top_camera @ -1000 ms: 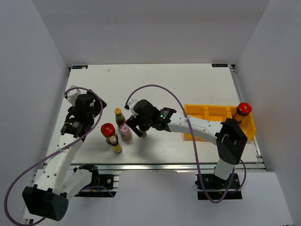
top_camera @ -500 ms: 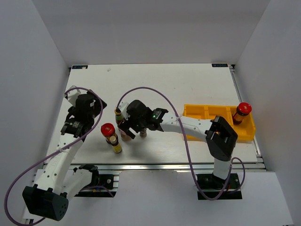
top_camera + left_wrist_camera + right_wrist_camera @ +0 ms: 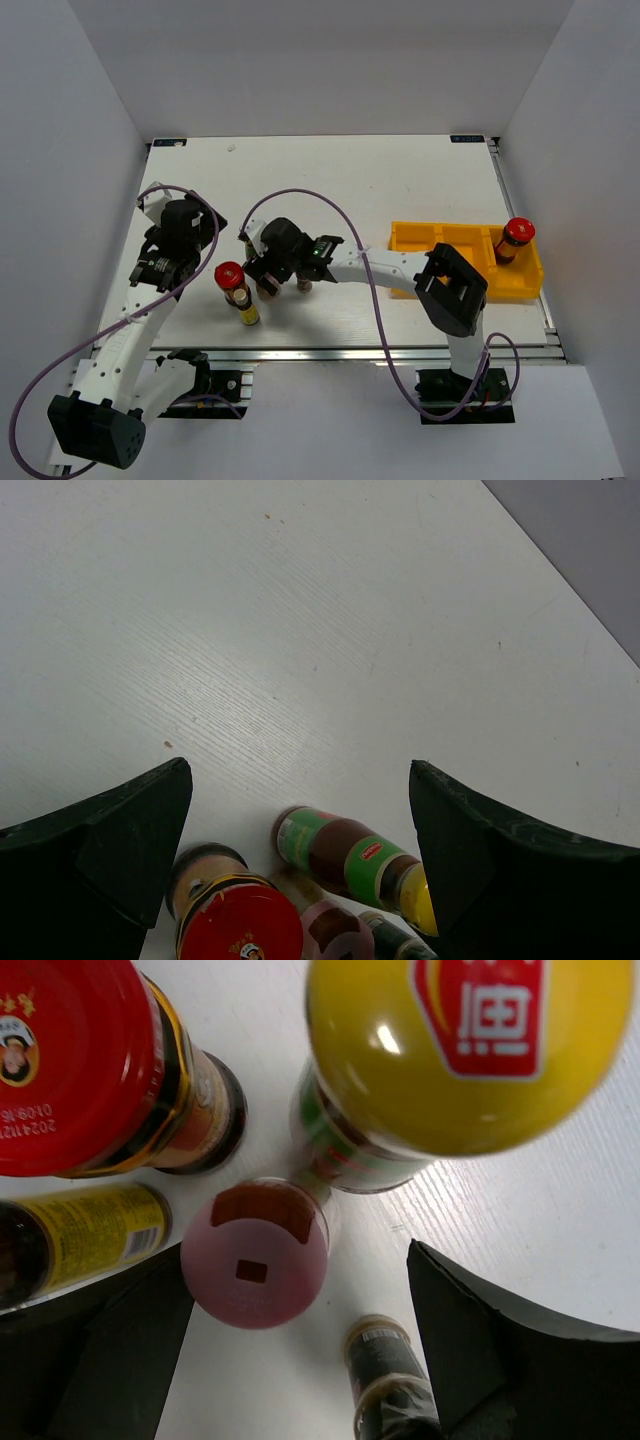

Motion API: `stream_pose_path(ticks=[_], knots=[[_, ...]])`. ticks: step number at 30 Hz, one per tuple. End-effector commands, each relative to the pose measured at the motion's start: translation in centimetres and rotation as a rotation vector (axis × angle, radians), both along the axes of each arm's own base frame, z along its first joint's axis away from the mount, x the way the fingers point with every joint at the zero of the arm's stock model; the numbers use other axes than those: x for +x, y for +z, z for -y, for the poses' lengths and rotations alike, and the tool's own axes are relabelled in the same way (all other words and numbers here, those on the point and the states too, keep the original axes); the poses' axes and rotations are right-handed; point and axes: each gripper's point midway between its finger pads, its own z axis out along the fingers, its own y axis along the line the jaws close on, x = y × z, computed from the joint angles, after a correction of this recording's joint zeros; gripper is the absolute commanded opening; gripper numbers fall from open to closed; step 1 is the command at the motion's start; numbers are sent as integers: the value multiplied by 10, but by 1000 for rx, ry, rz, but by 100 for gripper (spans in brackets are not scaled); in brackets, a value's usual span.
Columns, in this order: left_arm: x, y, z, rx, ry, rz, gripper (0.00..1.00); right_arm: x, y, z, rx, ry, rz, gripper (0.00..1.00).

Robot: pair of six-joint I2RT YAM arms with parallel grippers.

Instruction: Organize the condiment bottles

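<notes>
White woodgrain table, plain grey walls.
Right gripper fingers apart over pink-capped bottle; left gripper fingers apart.

The left tool hangs above the white bench, and its two dark fingers stand wide apart at the lower corners of the view. Low between them is a cluster of bottles. A red-capped jar stands nearest the left finger. Just beside it, a yellow-capped bottle with a green label appears at a slant, its cap toward the right finger. A pink-capped bottle sits between these two at the bottom edge, and a dark bottle is cut off beside it. A grey wall fills the upper right corner.
</notes>
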Motion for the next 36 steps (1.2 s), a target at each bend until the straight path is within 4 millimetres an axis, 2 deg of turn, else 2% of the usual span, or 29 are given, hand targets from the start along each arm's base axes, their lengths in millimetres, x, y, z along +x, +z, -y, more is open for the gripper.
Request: stream_pose_path(ticks=[1, 8, 17, 20, 23, 24, 26, 27, 29, 30, 32, 33, 34, 35, 36], knots=[[-2, 0, -4, 5, 18, 3, 98, 1, 24, -24, 106, -7, 21, 87], [-3, 1, -5, 2, 20, 8, 98, -13, 25, -26, 142, -22, -19, 76], [-5, 2, -5, 1, 21, 11, 98, -10, 32, -18, 151, -81, -4, 48], [-5, 2, -5, -1, 21, 15, 98, -12, 44, -11, 168, -96, 9, 41], [-5, 2, -5, -1, 23, 15, 98, -17, 67, -3, 222, -88, 17, 35], [-5, 3, -5, 0, 23, 17, 98, -18, 90, -2, 279, -87, 40, 35], [-5, 3, -5, -2, 22, 17, 98, -21, 102, 7, 311, -86, 58, 33], [-5, 3, -5, -2, 22, 17, 98, -19, 131, 9, 385, -86, 101, 33], [-6, 4, -5, -3, 20, 19, 98, -14, 143, 21, 412, -127, 146, 33], [-6, 4, -5, -2, 18, 20, 98, -7, 162, 31, 444, -168, 199, 32], [-6, 4, -5, -3, 20, 21, 98, 4, 171, 48, 445, -243, 246, 31], [-6, 4, -5, -3, 20, 19, 98, 14, 183, 65, 453, -321, 286, 31], [-6, 3, -5, -1, 19, 16, 98, 27, 180, 81, 432, -377, 304, 31], [-7, 4, -5, -1, 20, 19, 98, 34, 191, 98, 447, -426, 329, 33], [-6, 4, -5, -2, 19, 22, 98, 45, 193, 114, 439, -483, 347, 33]])
